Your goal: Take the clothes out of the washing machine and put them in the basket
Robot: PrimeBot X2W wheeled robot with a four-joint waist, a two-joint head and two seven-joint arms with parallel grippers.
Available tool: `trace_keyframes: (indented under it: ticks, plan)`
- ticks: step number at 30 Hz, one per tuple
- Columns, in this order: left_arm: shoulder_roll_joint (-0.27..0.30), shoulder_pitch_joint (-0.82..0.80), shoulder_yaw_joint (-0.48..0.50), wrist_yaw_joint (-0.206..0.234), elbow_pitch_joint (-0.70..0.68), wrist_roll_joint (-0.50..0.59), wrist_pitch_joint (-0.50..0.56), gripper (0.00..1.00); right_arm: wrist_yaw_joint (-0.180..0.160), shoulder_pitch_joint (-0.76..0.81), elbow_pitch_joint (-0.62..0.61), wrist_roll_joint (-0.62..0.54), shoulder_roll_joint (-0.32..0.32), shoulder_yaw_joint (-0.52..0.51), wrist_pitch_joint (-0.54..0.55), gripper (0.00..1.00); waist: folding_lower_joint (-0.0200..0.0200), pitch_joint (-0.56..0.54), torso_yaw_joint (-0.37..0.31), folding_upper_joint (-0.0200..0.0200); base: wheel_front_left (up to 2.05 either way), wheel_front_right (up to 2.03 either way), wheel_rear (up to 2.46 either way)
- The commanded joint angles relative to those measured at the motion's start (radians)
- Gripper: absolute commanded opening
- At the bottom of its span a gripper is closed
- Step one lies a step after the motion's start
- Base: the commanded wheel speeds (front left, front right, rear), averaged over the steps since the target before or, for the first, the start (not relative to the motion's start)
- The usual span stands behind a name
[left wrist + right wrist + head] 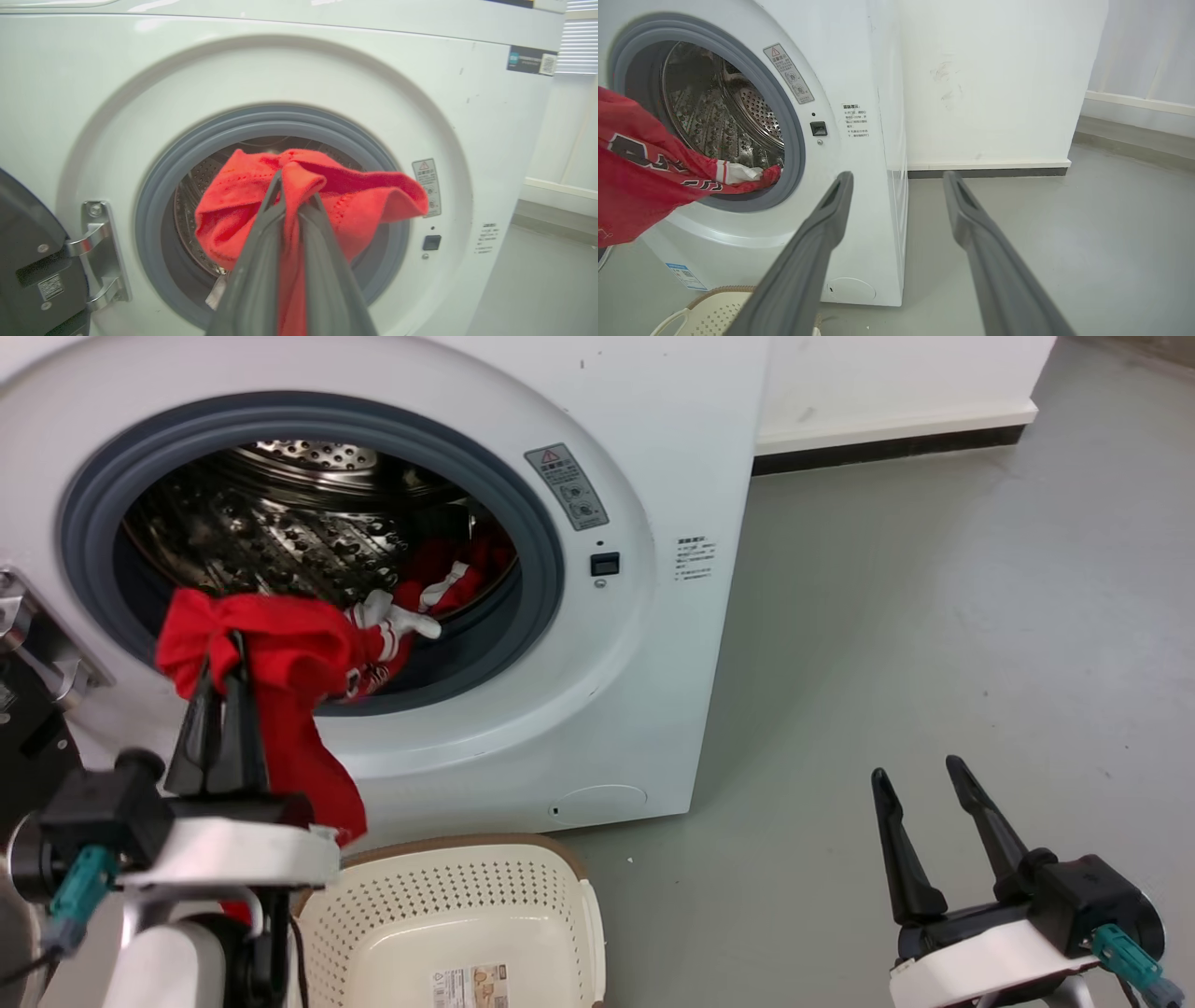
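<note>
Head view: left gripper (224, 658), jaws pinched tight on a red jersey (299, 653), holds it before the washing machine's (653, 476) opening, left of frame; the basket (448, 887) sits just below-right, bottom centre. Right gripper (915, 767), lower right, gapes empty.

Head view: from above, facing forward and down onto washer (653, 709) front, basket (448, 846) and floor (934, 616). Left wrist view: close, near level, straight at opening (261, 120). Right wrist view: lower, farther right, oblique across washer toward wall (994, 93). Shared by all three: opening, sticker (567, 485).
</note>
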Motion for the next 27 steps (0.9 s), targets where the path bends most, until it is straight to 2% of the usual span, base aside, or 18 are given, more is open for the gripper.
trace_keyframes:
  ticks: [1, 8, 13, 21, 27]
  plan:
    - [-0.002, 0.022, -0.007, 0.007, -0.04, 0.007, 0.009, 0.0, -0.001, 0.006, -0.009, -0.01, 0.002, -0.001, 0.001, 1.0, 0.0001, 0.005, 0.013, -0.0001, 0.0, 0.0, 0.0]
    - [-0.026, 0.13, -0.054, 0.035, -0.216, 0.028, 0.067, 0.0, -0.001, 0.003, -0.026, -0.021, 0.002, 0.001, 0.017, 1.0, 0.0001, 0.017, 0.047, -0.0001, 0.0, 0.0, 0.0]
    - [-0.058, 0.211, -0.088, 0.051, -0.251, 0.011, 0.105, 0.0, -0.001, 0.002, -0.035, -0.021, 0.002, 0.002, 0.021, 1.0, 0.0001, 0.03, 0.058, -0.0001, 0.0, 0.0, 0.0]
    - [-0.096, 0.293, -0.127, 0.047, -0.13, -0.033, 0.097, 0.0, -0.001, -0.022, -0.047, -0.028, 0.002, 0.012, 0.027, 1.0, 0.0001, 0.078, 0.061, -0.0001, 0.0, 0.0, 0.0]
    - [-0.119, 0.311, -0.158, 0.027, 0.056, -0.075, 0.061, 0.0, -0.001, -0.048, -0.05, -0.032, 0.002, 0.01, 0.025, 1.0, 0.0001, 0.138, 0.049, -0.0001, 0.0, 0.0, 0.0]
